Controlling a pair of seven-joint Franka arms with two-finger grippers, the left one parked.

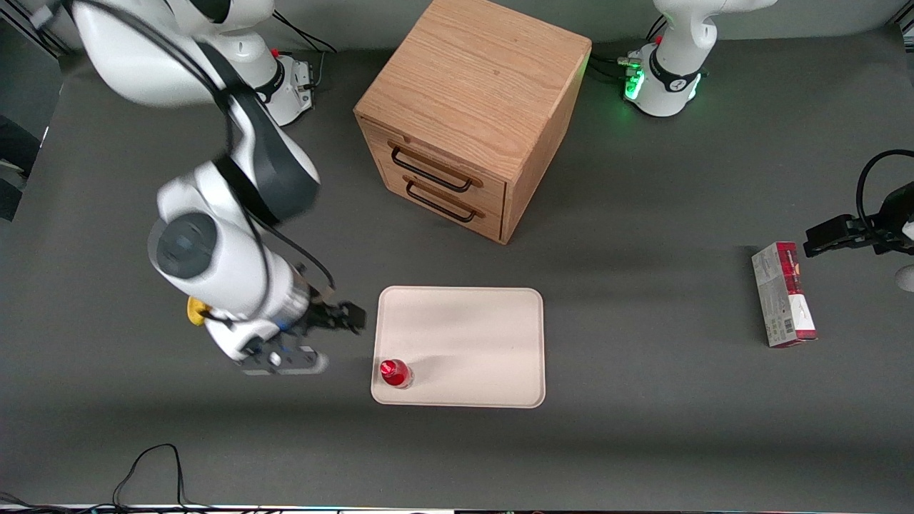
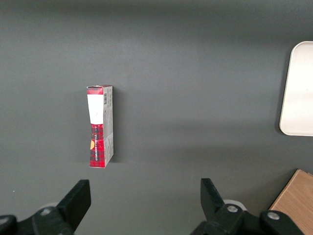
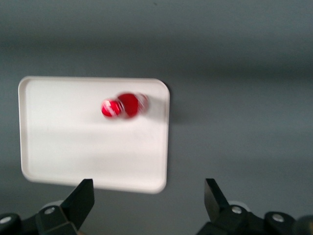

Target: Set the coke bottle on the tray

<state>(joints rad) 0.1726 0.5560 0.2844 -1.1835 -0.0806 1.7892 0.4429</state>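
the gripper hung with its fingers spread and empty, over the table just beside the tray. the coke bottle stood upright on the tray, in its near corner toward the working arm's end.

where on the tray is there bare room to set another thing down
Most of the tray is bare: everything from the coke bottle toward the wooden drawer cabinet and toward the parked arm's end. Only the bottle's corner, the near one toward the working arm's end, is taken.
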